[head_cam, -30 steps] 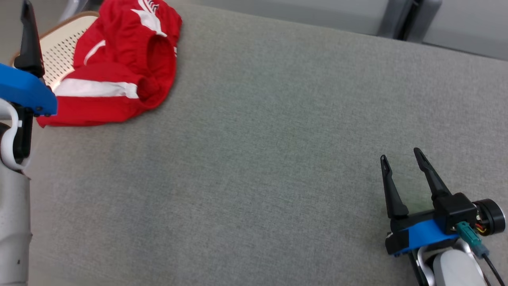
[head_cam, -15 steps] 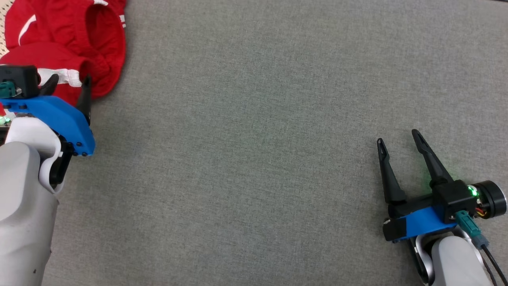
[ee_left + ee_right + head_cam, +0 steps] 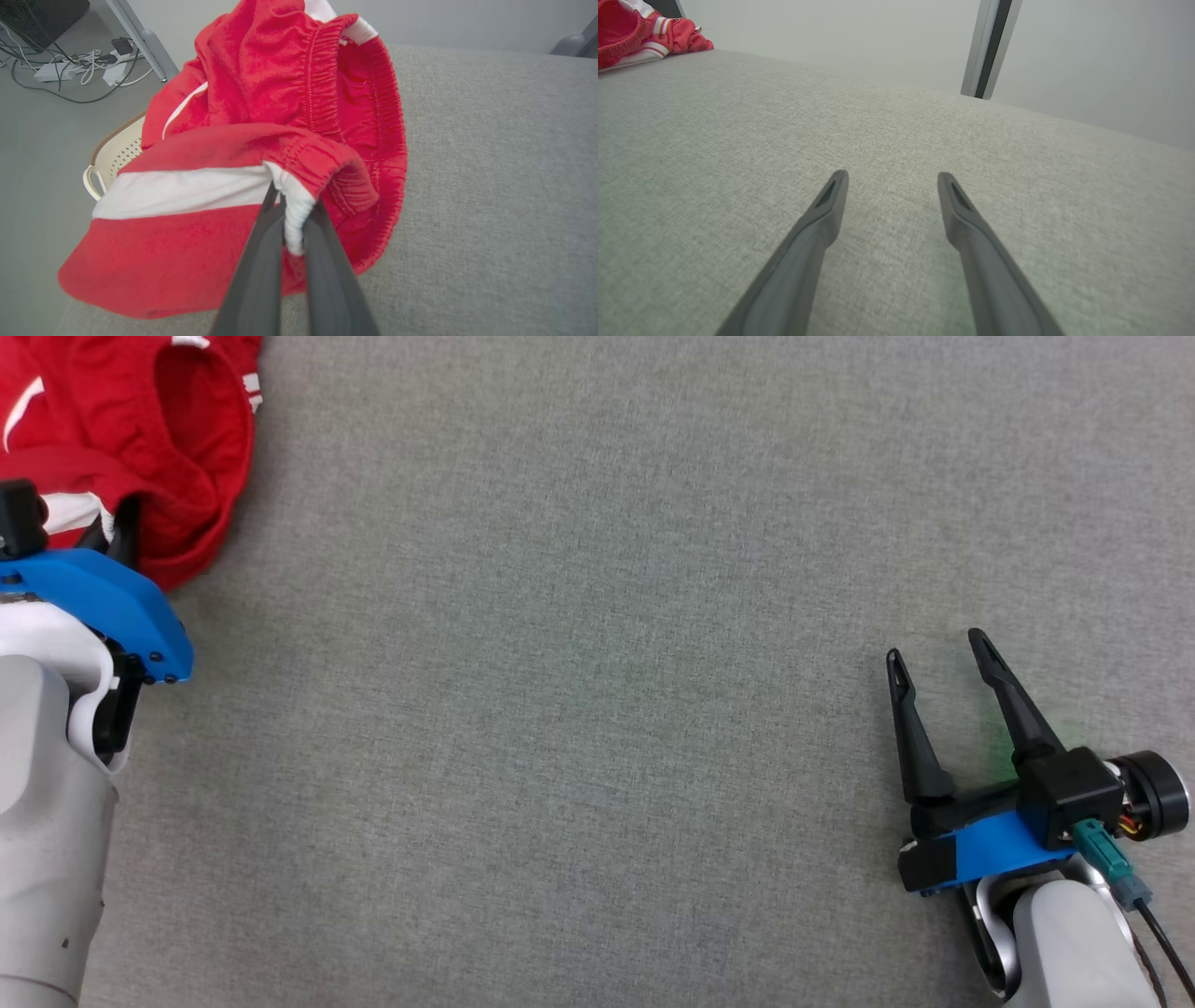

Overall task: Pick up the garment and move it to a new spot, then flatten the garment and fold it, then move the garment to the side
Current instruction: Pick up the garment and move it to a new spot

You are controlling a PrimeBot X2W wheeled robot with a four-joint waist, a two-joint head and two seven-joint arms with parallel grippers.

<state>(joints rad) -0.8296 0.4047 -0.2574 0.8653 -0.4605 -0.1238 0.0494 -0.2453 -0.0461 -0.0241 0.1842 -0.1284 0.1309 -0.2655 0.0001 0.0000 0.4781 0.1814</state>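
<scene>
Fingers of the left gripper (image 3: 293,207) are pressed together on the garment (image 3: 261,93), pinching a white band where it meets the gathered elastic hem. In the head view the left gripper (image 3: 110,527) sits at the left edge, its dark fingers buried in the cloth above the blue bracket and pale forearm.

The garment (image 3: 140,420) is red with white stripes and a ribbed elastic opening. It lies bunched at the far left corner of the grey fabric surface (image 3: 597,663), with the pinched fold arching over the cloth beneath it. Part of it reaches past the surface's edge, where a cream perforated basket (image 3: 112,154) with a brown rim shows beside and partly behind it. Beyond the basket, cables (image 3: 70,70) lie on the floor by a slanted metal leg (image 3: 140,37).

The right gripper (image 3: 936,649) rests low at the right, well apart from the garment, its two fingers spread with nothing between them. Along those fingers, the right gripper (image 3: 892,176) points over bare grey fabric, with the garment (image 3: 626,32) small at the far left corner and a pale post (image 3: 987,46) behind.
</scene>
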